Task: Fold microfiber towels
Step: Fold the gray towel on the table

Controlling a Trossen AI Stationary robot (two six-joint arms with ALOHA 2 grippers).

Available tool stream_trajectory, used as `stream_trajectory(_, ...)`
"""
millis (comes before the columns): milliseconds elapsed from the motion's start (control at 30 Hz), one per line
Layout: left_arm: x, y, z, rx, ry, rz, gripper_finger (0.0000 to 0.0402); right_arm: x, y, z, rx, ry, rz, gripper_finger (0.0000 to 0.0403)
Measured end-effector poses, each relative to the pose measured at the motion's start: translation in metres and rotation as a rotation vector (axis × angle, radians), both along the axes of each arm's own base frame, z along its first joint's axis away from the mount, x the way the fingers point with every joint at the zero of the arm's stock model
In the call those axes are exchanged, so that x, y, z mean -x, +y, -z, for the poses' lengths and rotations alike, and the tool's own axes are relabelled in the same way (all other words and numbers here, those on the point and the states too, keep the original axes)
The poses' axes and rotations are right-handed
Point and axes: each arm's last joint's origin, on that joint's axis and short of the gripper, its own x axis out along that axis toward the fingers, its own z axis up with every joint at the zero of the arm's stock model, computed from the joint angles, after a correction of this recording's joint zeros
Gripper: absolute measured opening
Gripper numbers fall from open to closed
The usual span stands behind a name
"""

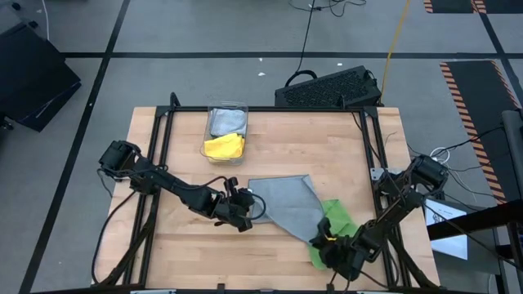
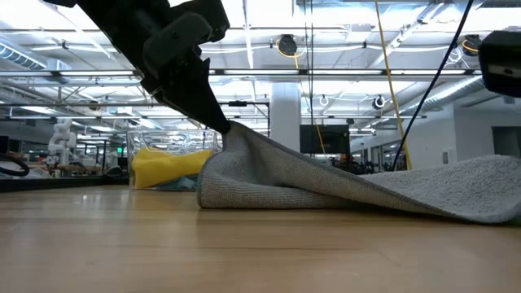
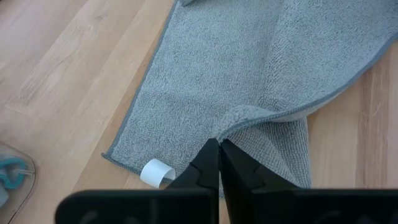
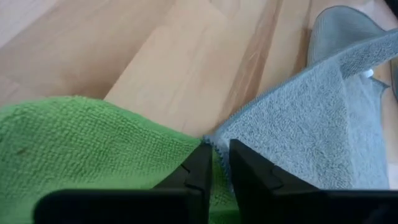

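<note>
One gripper pinches a grey towel (image 1: 288, 204) mid-table: the left gripper (image 1: 248, 206) is clamped on a lifted fold at its left edge, the right gripper (image 1: 330, 242) is closing at the edge of a bright green towel (image 1: 337, 219), beside the grey one's near corner; a clear bin (image 1: 226, 110) behind holds a yellow towel (image 1: 223, 147)

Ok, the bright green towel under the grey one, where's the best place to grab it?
Judging by its pose, take the bright green towel at its exposed corner on the side away from the grey towel, coming in from the table's right edge; the rest lies under the grey cloth and the right pincer.
</note>
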Motion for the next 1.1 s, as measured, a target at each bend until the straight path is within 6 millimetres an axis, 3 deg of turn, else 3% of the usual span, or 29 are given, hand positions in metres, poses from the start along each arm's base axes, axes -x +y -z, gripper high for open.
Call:
stream_trajectory(133, 0.000, 0.000, 0.000, 0.004, -0.006, -0.001, 0.0007, -0.005, -0.001, -0.001, -0.054, -0.005, 0.022, 0.0008)
stream_trajectory(233, 0.000, -0.005, -0.001, 0.015, -0.016, 0.016, 0.0009, -0.005, 0.001, -0.006, -0.112, -0.015, 0.028, 0.0006)
stream_trajectory(600, 0.019, -0.053, -0.004, 0.033, -0.050, 0.171, 0.0003, -0.001, 0.006, -0.056, -0.524, -0.090, 0.079, 0.0002)
stream_trajectory(767, 0.027, -0.070, -0.010, -0.084, -0.126, 0.204, 0.0004, -0.001, -0.004, -0.077, -0.539, -0.200, 0.135, 0.0002)
stream_trajectory(933, 0.031, -0.051, -0.040, -0.322, -0.223, 0.063, 0.0005, 0.001, -0.035, -0.117, -0.406, -0.411, 0.229, 0.0001)
stream_trajectory(1100, 0.025, 0.003, -0.087, -0.404, -0.282, -0.013, 0.0004, -0.002, -0.091, -0.163, -0.334, -0.534, 0.294, 0.0001)
